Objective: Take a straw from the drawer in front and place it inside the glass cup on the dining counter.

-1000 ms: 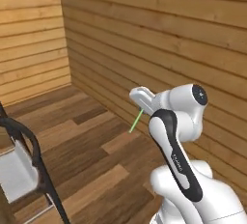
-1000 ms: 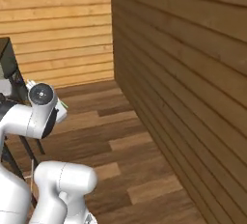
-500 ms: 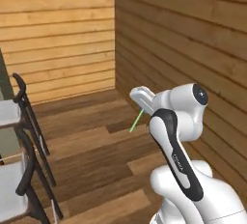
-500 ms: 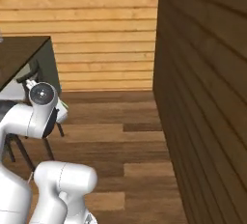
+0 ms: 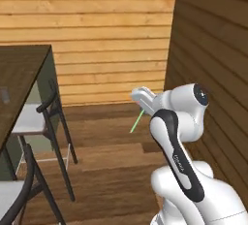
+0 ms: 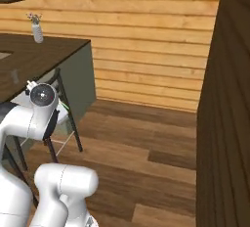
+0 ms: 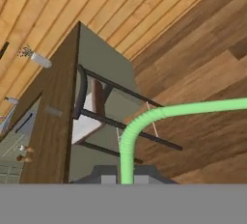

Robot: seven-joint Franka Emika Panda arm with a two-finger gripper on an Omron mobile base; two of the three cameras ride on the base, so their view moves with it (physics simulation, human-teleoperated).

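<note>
While I hold the arm folded up over its base, I list the items against the dining counter [image 5: 19,73], from left to right; the dining counter itself is dark brown wood grain on a sage-green base, its end panel facing the plank wall [image 5: 106,40]; on its top in the right base view I see a small white vase [image 6: 37,30] with a sprig, far back near the counter's rear edge; a faint clear shape nearer me on the same top may be the glass cup [image 6: 14,76], though I cannot tell for certain; two black-framed chairs [image 5: 43,117] with pale seats stand tucked just beside the counter's near edge; right of the counter, over bare wooden floor [image 5: 106,151], I have the gripper [image 5: 142,104], its jaws clenched on the straw [image 5: 136,121]; the straw is light green, hanging tilted down and leftward from the fingers, well apart from the counter and touching nothing else; in the hand view the straw [image 7: 144,121] rises from between the finger tips and bends sharply across the frame above the chair; farthest right of the counter, a darker plank wall [image 5: 213,49] runs toward me.
</note>
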